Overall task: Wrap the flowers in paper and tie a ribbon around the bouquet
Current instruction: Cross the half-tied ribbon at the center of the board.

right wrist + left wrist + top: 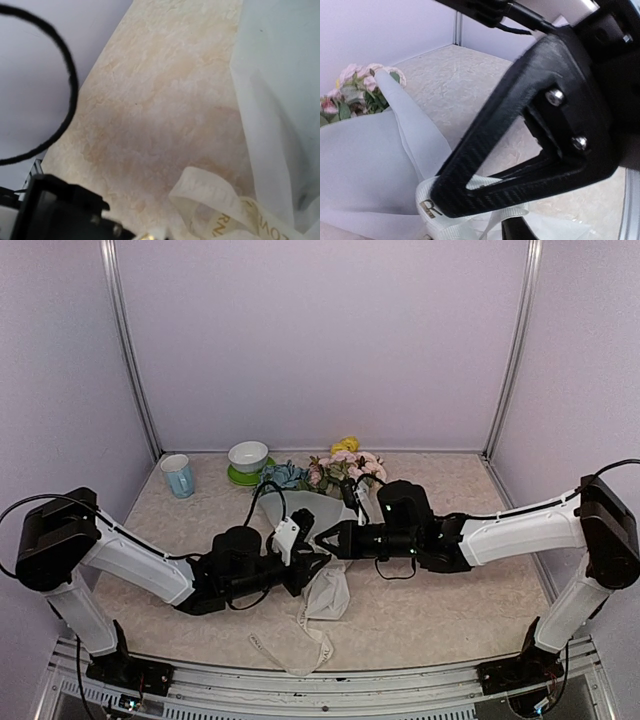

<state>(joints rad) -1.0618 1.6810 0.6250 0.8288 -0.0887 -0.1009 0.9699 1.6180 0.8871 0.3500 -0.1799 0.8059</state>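
Note:
The bouquet lies mid-table, its pink and yellow flowers (342, 464) at the far end and its white paper (328, 596) cone narrowing toward me. Both grippers meet at the cone's middle. My right gripper (335, 540) is shut, and in the left wrist view its big black finger (520, 125) presses on the cream ribbon (440, 212) where it crosses the paper (365, 170). Of my left gripper (303, 570), that view shows only one fingertip (516, 231), just under the ribbon. Loose ribbon (290, 650) trails toward the table's near edge. The ribbon (225, 207) loops beside the paper (280, 100) in the right wrist view.
A pale blue cup (178, 476) stands at the back left. Next to it is a white bowl (248, 454) on a green saucer (240, 478). A black cable (70, 85) loops through the right wrist view. Enclosure walls and posts bound the table.

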